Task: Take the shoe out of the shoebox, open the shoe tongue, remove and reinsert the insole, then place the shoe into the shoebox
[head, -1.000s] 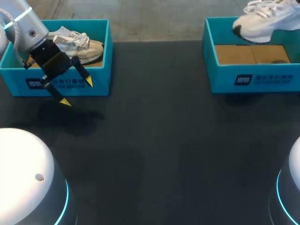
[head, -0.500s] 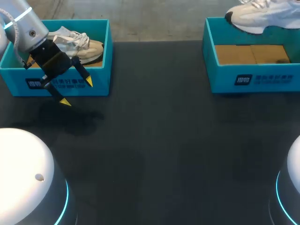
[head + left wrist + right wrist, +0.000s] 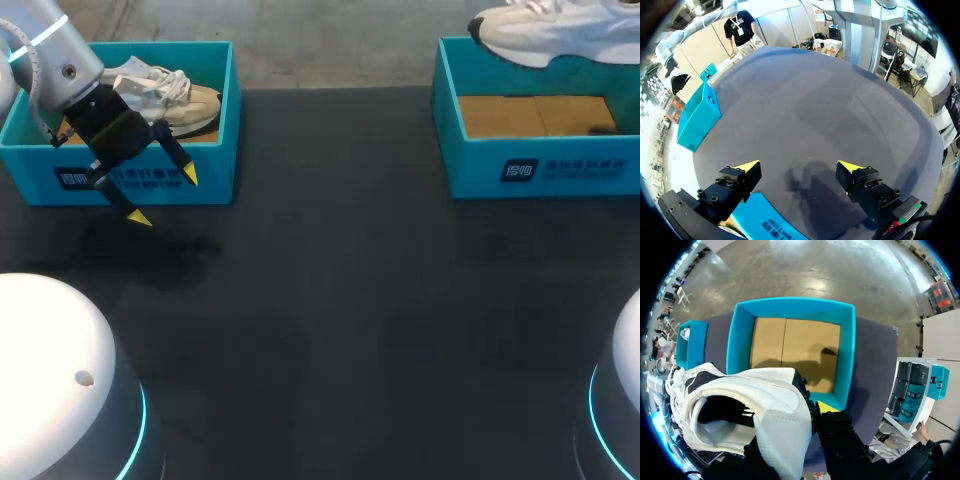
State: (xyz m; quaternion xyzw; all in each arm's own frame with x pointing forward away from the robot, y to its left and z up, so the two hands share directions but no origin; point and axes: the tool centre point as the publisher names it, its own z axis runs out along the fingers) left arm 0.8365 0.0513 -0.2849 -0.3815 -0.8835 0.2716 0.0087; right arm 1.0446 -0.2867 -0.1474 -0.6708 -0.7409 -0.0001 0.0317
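A white shoe [image 3: 560,35] hangs above the back wall of the right blue shoebox [image 3: 540,170], its toe pointing left. My right gripper [image 3: 810,412] is shut on the white shoe [image 3: 750,410] at the heel collar; one yellow tip shows outside and the other finger is hidden inside. Below it lies the open shoebox [image 3: 735,340], holding only a cardboard floor. My right gripper is outside the head view. My left gripper [image 3: 164,197] stands open, with nothing between its fingers, over the front wall of the left blue box [image 3: 215,110]. The left gripper [image 3: 799,167] faces bare table.
A beige-and-white shoe [image 3: 165,92] lies in the left box. That left box [image 3: 760,220] sits just under my left gripper. The dark tabletop [image 3: 350,320] stretches between the two boxes. White rounded robot bases [image 3: 50,380] fill the near corners.
The white shoe has moved left and toward the far side above the right shoebox, and it has levelled out. My left arm has stayed put.
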